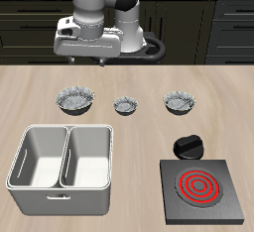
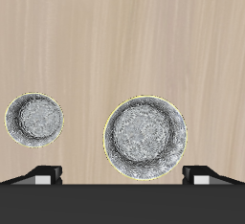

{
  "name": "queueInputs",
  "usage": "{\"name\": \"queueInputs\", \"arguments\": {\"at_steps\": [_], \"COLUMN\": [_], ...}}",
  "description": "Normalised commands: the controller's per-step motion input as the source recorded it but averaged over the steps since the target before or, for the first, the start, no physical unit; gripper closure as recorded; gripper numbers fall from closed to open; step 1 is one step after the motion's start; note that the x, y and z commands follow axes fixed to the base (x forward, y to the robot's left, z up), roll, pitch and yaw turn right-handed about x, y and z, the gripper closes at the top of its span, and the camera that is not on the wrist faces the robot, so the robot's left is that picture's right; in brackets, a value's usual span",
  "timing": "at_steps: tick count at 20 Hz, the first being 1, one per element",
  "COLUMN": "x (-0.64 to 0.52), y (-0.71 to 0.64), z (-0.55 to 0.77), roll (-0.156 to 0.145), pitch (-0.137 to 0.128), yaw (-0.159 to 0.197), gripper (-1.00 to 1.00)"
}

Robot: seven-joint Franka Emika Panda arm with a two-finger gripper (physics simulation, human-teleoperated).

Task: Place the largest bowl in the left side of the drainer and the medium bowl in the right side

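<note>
A robot arm is folded high at the far side of a wooden table (image 1: 129, 142), its gripper (image 1: 85, 61) pointing straight down, fingers (image 2: 42, 176) spread apart and holding nothing. Three bowls sit in a row beneath it. The gripper hangs over the largest bowl (image 1: 75, 99), which stands at one end of the row. The tiny bowl (image 1: 125, 105) is in the middle and the medium bowl (image 1: 181, 101) at the other end. Nearer the front edge, the drainer (image 1: 62, 157) sits below the largest bowl, both compartments bare. A small stove (image 1: 198, 188) lies beside the drainer.
</note>
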Motion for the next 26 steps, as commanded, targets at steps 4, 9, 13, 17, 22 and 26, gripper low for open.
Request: {"name": "queueInputs", "arguments": {"at_steps": [4,9,13,17,22,26], "x": [-0.15,-0.17,-0.10,-0.18,-0.06,-0.03], "y": [-0.05,-0.03,0.04,0.03,0.03,0.02], "z": [-0.32,-0.37,-0.22,-0.22,-0.25,-0.20], "roll": [0.006,-0.011,-0.001,-0.006,0.001,-0.009], "pitch": [-0.020,-0.029,-0.034,-0.041,0.005,-0.012], "yaw": [0.004,0.007,0.004,-0.002,-0.050,0.020], "gripper": [-1.00,-1.00,-1.00,-1.00,-1.00,-1.00]}}
